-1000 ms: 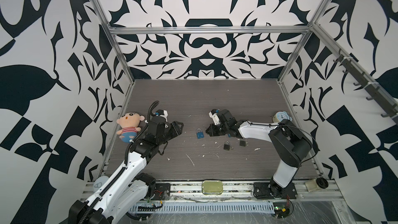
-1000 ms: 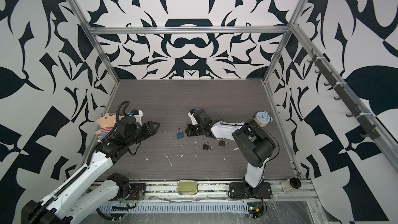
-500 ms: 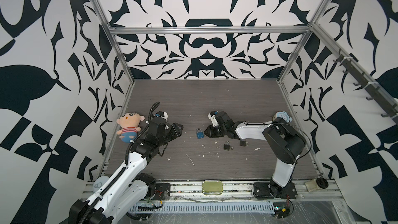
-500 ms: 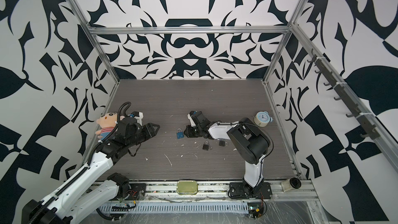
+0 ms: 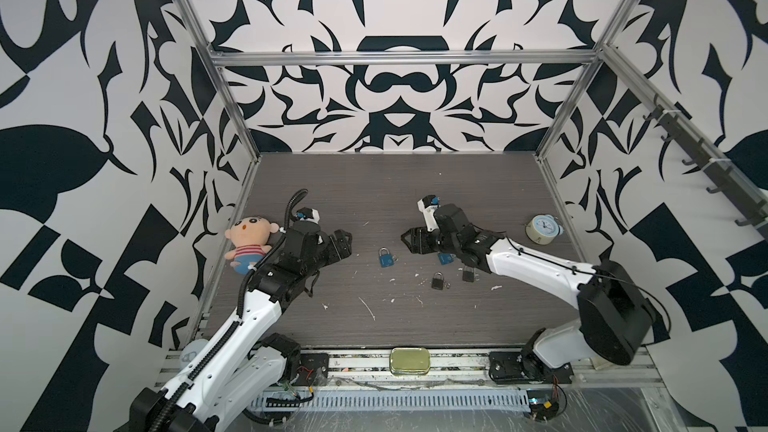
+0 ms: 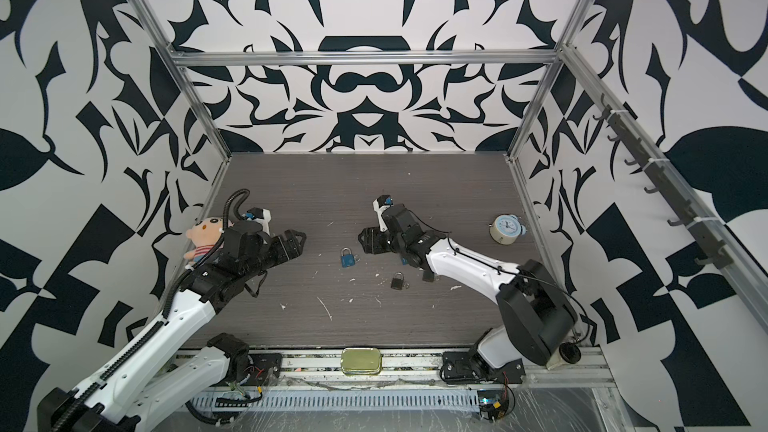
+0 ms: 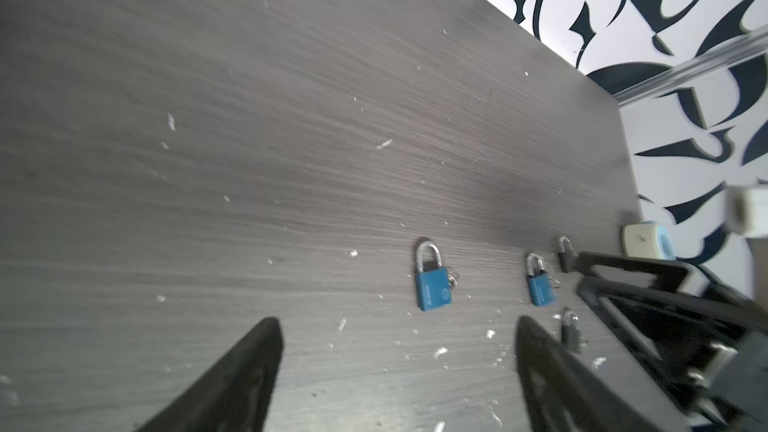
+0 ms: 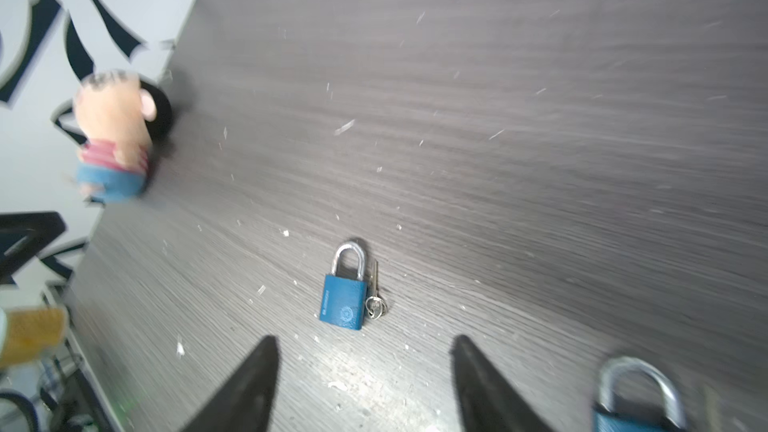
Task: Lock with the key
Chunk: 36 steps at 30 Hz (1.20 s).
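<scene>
A blue padlock lies flat on the dark table between my two grippers, its shackle down in the body. A small silver key on a ring lies loose against the padlock's side, not in the lock. To the padlock's left is my left gripper, open wide and empty. My right gripper is open just right of the padlock, holding nothing.
A second blue padlock lies under my right wrist, with two black padlocks nearer the front. A doll lies by the left wall, an alarm clock by the right wall, a brass tin on the front rail. White crumbs dot the table.
Both grippers have opened: the right from shut to wide apart, the left from half open to fully open. The right gripper has risen, the left has barely shifted, and the padlock lies where it was.
</scene>
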Available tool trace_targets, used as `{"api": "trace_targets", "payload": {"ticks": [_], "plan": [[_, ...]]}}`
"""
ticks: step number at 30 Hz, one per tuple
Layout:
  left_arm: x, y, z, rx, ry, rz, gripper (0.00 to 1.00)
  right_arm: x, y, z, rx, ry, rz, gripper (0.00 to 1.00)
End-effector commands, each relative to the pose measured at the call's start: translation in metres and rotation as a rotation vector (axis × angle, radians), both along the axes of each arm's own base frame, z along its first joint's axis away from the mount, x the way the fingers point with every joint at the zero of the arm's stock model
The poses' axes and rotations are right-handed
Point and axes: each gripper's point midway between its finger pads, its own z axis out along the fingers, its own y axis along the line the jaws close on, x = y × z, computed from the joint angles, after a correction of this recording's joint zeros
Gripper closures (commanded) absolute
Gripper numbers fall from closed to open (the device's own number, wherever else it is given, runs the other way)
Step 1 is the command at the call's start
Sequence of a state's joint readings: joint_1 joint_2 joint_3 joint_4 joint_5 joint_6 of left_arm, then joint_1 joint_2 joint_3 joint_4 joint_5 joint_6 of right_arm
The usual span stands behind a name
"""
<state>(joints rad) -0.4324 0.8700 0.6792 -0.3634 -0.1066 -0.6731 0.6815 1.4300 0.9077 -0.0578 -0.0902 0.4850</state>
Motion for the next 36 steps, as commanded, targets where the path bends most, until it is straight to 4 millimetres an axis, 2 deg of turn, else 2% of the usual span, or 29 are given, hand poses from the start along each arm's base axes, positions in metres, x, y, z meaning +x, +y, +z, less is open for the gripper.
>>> {"api": "trace_targets", "payload": {"ticks": [1, 3, 5, 9, 11, 17, 21, 23, 27, 33, 36], "plan": [[0.010, 0.024, 0.017, 0.135, -0.060, 0.075, 0.00, 0.011, -0.049, 0.019, -0.144, -0.088, -0.103, 0.11], [0.017, 0.035, 0.025, 0.203, -0.098, 0.119, 0.01, 0.015, -0.079, 0.034, -0.167, -0.138, -0.183, 0.04], [0.024, 0.050, 0.032, 0.286, -0.134, 0.176, 0.01, 0.020, -0.111, 0.044, -0.189, -0.175, -0.271, 0.01], [0.038, 0.068, 0.040, 0.481, -0.227, 0.198, 0.01, 0.024, -0.188, 0.053, -0.338, -0.268, -0.501, 0.01], [0.043, 0.073, 0.039, 0.565, -0.261, 0.196, 0.01, 0.021, -0.217, 0.055, -0.391, -0.317, -0.596, 0.01], [0.060, 0.079, 0.028, 0.724, -0.403, 0.204, 0.01, 0.008, -0.262, 0.049, -0.433, -0.458, -0.734, 0.01], [0.072, 0.074, 0.016, 0.725, -0.500, 0.177, 0.00, 0.005, -0.278, 0.034, -0.470, -0.540, -0.784, 0.01], [0.077, 0.077, 0.004, 0.708, -0.512, 0.163, 0.00, 0.005, -0.280, 0.032, -0.461, -0.594, -0.794, 0.01], [0.084, 0.084, -0.016, 0.688, -0.522, 0.158, 0.00, 0.009, -0.278, 0.019, -0.478, -0.686, -0.771, 0.01], [0.093, 0.092, -0.033, 0.707, -0.570, 0.176, 0.00, 0.027, -0.271, -0.015, -0.514, -0.654, -0.728, 0.01], [0.094, 0.084, -0.055, 0.667, -0.526, 0.083, 0.00, 0.035, -0.269, -0.027, -0.527, -0.673, -0.712, 0.01]]}}
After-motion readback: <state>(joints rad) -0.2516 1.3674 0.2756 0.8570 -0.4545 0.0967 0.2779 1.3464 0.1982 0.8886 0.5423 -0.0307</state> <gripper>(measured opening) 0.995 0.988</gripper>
